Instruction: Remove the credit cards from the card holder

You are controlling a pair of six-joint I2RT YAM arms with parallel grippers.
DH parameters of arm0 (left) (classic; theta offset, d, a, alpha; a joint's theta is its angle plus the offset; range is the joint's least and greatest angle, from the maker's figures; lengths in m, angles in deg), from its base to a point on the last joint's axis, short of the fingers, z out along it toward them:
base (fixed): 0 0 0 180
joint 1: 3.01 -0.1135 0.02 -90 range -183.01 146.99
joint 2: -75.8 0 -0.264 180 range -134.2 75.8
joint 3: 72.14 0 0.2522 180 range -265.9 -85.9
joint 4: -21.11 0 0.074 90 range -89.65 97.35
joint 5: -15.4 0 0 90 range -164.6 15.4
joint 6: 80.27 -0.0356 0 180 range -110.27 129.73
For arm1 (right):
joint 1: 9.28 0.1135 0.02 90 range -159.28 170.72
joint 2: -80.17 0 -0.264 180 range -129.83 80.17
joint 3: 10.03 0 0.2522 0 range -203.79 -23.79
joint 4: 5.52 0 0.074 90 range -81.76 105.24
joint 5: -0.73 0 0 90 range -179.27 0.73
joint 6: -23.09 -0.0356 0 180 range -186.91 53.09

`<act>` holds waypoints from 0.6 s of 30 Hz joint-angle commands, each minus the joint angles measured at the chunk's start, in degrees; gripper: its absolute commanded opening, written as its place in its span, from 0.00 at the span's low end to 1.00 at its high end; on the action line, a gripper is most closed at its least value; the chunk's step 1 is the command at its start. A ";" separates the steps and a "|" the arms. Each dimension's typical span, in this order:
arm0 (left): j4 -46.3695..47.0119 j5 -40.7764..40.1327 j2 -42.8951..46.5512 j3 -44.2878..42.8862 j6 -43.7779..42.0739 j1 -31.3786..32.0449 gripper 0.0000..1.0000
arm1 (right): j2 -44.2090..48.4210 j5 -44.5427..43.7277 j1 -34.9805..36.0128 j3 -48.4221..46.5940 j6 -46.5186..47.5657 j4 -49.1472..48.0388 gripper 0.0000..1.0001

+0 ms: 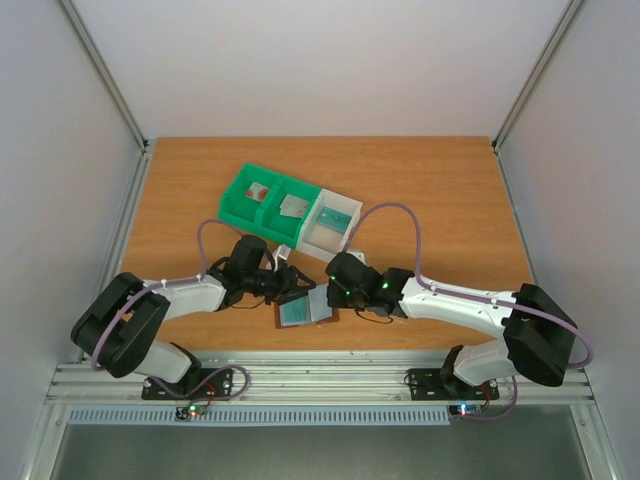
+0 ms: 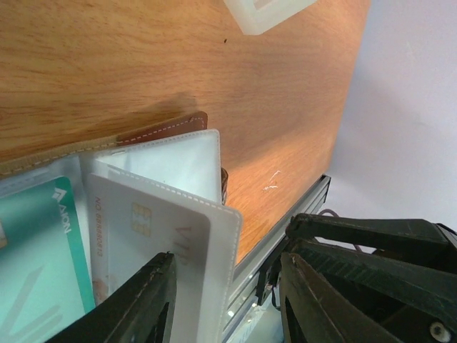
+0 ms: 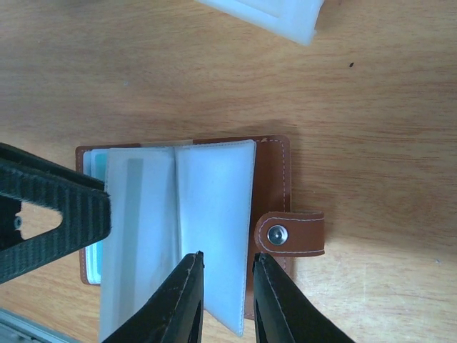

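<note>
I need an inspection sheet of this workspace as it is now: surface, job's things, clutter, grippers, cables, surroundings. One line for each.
Surface: brown wooden table, no damage seen.
Job's things: brown leather card holder lies open near the table's front edge, clear sleeves fanned; green card and white chip card sit in sleeves.
Clutter: green plastic bin with white plastic bin against it, behind the holder; contents unclear.
Grippers: left gripper jaws apart around the white card's sleeve; right gripper jaws narrowly apart at a clear sleeve, grip unclear.
Cables: purple-grey cable arches over each arm, off the holder.
Surroundings: pale walls, metal rail at the near edge.
</note>
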 commanded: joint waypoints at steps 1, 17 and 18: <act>6.46 0.40 -2.12 -0.86 1.08 0.35 0.41 | 1.90 -0.59 0.14 -0.39 0.29 0.25 0.21; -4.69 -5.54 0.60 -1.77 -5.10 0.51 0.41 | -0.86 1.95 0.22 -1.71 1.35 -1.14 0.19; -6.33 -6.50 0.67 -2.07 -6.12 0.44 0.41 | -1.38 2.16 0.22 -1.89 1.49 -1.39 0.18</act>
